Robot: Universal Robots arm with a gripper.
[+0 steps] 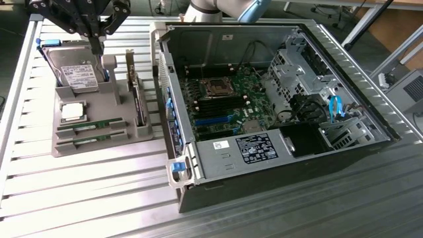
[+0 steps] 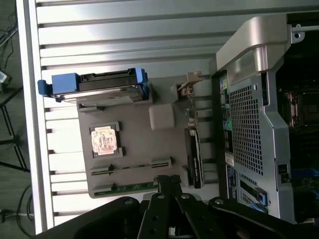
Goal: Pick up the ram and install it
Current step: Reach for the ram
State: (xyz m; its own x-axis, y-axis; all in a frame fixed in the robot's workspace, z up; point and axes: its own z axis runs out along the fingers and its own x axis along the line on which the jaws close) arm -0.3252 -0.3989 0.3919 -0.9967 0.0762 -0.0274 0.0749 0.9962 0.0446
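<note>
While the ram lies in the tray, closed fingers hover apart.

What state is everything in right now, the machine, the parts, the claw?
Computer case: open, side panel off.
Processor: lying flat in its recess.
Ram nearer processor: resting in a grey holder slot.
Outer ram: resting in the neighbouring slot.
Hard drive: standing propped in the holder.
Expansion card: upright in holder.
Gripper: above the tray, empty.
</note>
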